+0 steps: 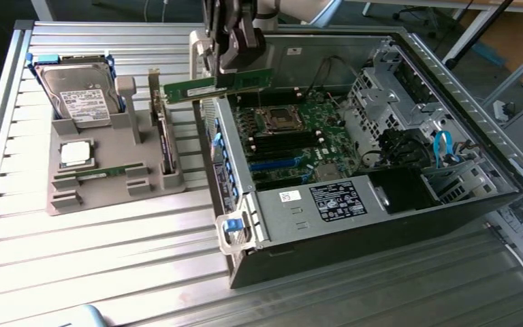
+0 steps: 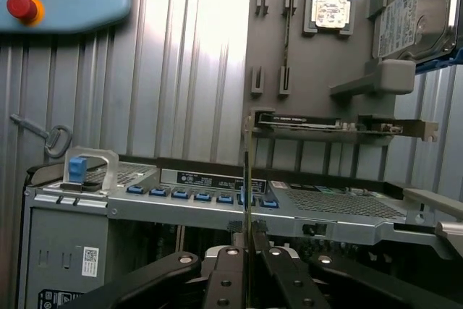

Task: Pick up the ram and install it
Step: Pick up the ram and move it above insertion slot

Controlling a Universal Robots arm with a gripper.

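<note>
While the end effector [image 1: 240, 67] grips it, ram [image 1: 198, 88] overhangs case rim [image 1: 214, 129].

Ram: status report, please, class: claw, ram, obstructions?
Claw shut on ram. Ram airborne above computer case rim, not yet in a slot. No obstruction seen.

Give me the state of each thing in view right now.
gripper: shut on the ram.
ram: airborne, on edge, over the case's wall, not seated.
computer case: on its side, open, motherboard exposed.
hard drive: propped in the gray holder.
processor chip: flat in its holder recess.
bracketed card: standing on edge in the holder.
</note>
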